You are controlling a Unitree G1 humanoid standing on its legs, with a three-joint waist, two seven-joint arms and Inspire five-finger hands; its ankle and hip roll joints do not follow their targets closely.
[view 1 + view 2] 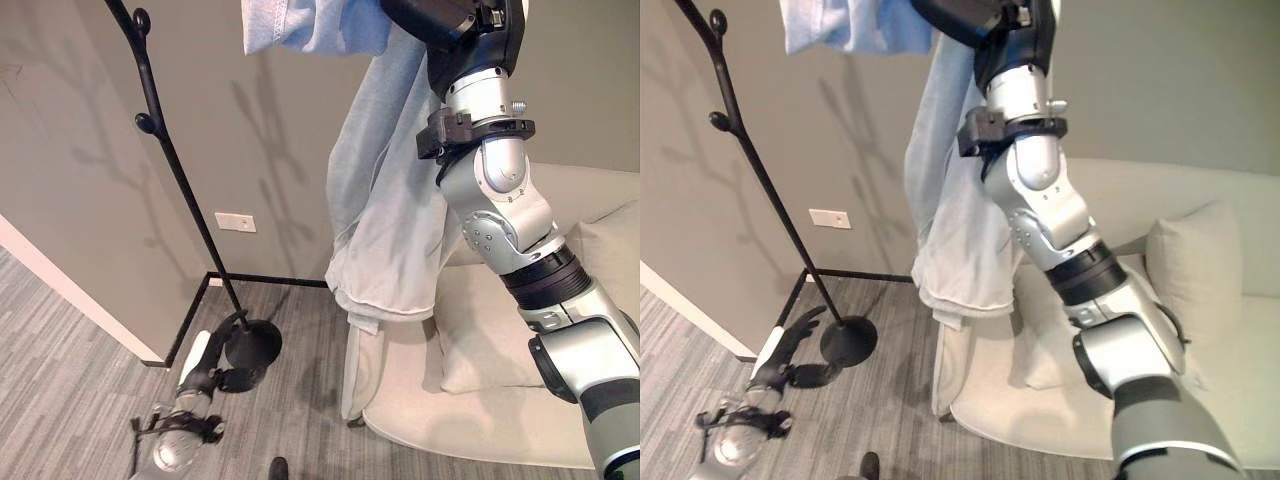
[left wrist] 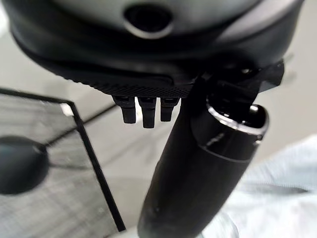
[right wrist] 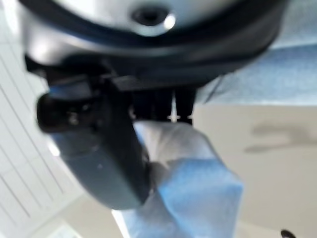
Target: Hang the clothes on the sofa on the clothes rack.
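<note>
While the right arm reaches up to about 12 o'clock in the head views, the right hand (image 3: 114,163) shows in its wrist view with thumb and fingers pinched on a fold of the pale blue garment (image 1: 390,200). That garment hangs in the air from the raised hand, its long body draping down in front of the grey wall (image 1: 270,130) and ending just above the near end of the cream sofa (image 1: 470,410); its hem does not clearly touch the seat. A cushion (image 1: 1195,270) leans against the sofa's back at roughly 3 o'clock.

At 10 o'clock stands the black clothes rack (image 1: 160,130), a slanted pole with knobbed branches, rising from a round base (image 1: 255,345) on the grey striped floor (image 1: 70,360). The garment hangs well apart from the pole, toward 1 o'clock of it, and nothing hangs on the visible branches.

Down at 7 o'clock the left hand (image 1: 790,345) hangs low near the rack's base, its fingers loosely extended and holding nothing; its wrist view shows the thumb standing free. A white wall socket (image 1: 235,222) sits low on the wall.
</note>
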